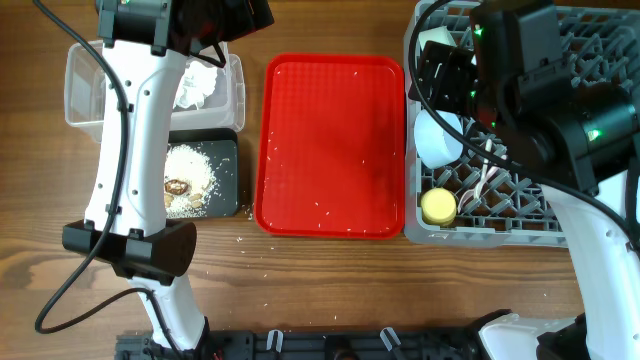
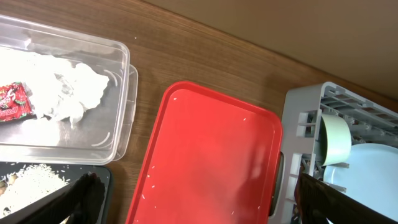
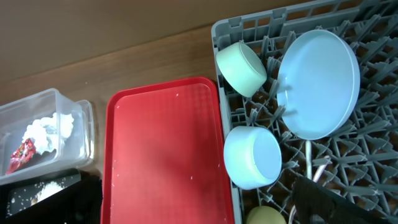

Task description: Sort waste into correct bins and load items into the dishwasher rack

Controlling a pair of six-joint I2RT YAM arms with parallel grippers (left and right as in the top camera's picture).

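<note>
The grey dishwasher rack (image 1: pixel 480 225) at the right holds the pale blue plate (image 3: pixel 320 84), the pale green bowl (image 3: pixel 242 59), the pale blue bowl (image 3: pixel 252 155), the yellow cup (image 1: pixel 438 207) and white cutlery (image 1: pixel 485 180). The clear tub (image 2: pixel 121 118) at the far left holds the white tissue (image 2: pixel 74 90) and the red-and-white wrapper (image 2: pixel 13 102). The black tray (image 1: pixel 225 175) in front of it holds food scraps (image 1: pixel 188 178). My left gripper (image 2: pixel 199 211) is open and empty high above the table. My right gripper (image 3: pixel 205 205) is open and empty above the rack's left edge.
The flat red serving tray (image 1: pixel 330 145) lies between the bins and the rack, bare but for a few crumbs. A few crumbs lie on the wooden table (image 1: pixel 300 280) in front of the black tray. Both arms reach over the table's far half.
</note>
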